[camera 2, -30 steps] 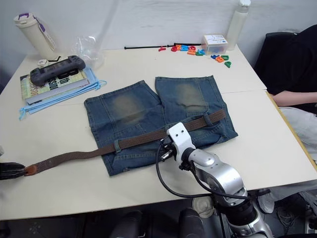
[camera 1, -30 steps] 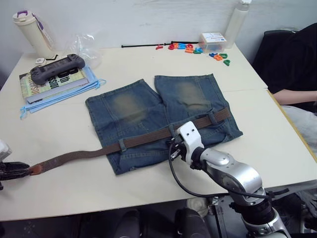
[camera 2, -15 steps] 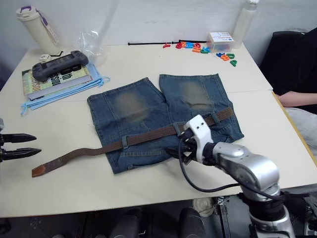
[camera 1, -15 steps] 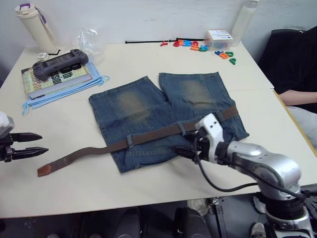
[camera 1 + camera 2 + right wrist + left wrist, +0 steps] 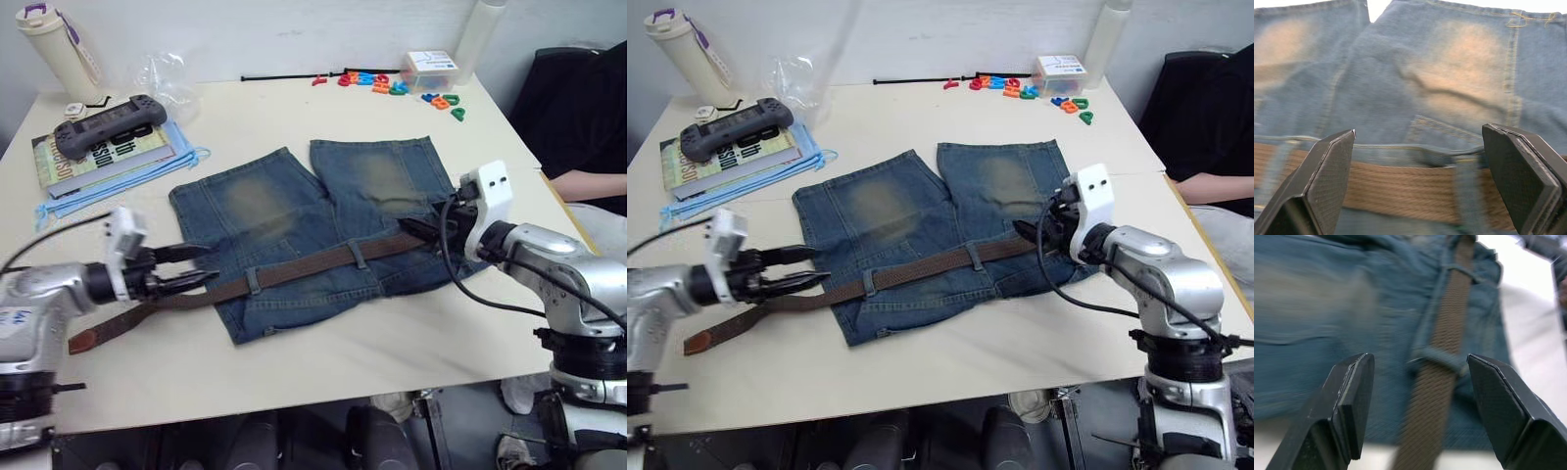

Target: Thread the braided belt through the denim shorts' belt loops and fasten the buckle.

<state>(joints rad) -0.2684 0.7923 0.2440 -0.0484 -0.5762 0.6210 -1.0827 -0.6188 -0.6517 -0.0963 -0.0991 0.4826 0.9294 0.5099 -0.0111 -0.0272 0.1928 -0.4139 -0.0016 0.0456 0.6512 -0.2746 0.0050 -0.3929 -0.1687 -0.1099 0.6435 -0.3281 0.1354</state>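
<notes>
The denim shorts (image 5: pixel 294 220) lie flat mid-table, waistband toward me. The braided belt (image 5: pixel 304 269) runs along the waistband under three belt loops (image 5: pixel 255 281) (image 5: pixel 360 257); its tan tip (image 5: pixel 83 341) rests on the table at the left. My left gripper (image 5: pixel 208 264) hovers open at the shorts' left edge, and the left wrist view has the belt (image 5: pixel 1442 382) and a loop between its fingers (image 5: pixel 1349 401). My right gripper (image 5: pixel 409 233) stands open at the belt's right end, over the belt (image 5: pixel 1400 188). The buckle is hidden there.
A book with a game controller (image 5: pixel 103 129) and a blue face mask lie at the back left, beside a bottle (image 5: pixel 44 49) and a plastic bag. Coloured letters (image 5: pixel 392 85), a white box (image 5: pixel 431 67) and a thin black cable are at the back. A person (image 5: pixel 588 181) sits right.
My left gripper let go of the tan tip and moved right to the shorts' left edge. My right gripper opened and swung from the front of the shorts to the belt's right end.
</notes>
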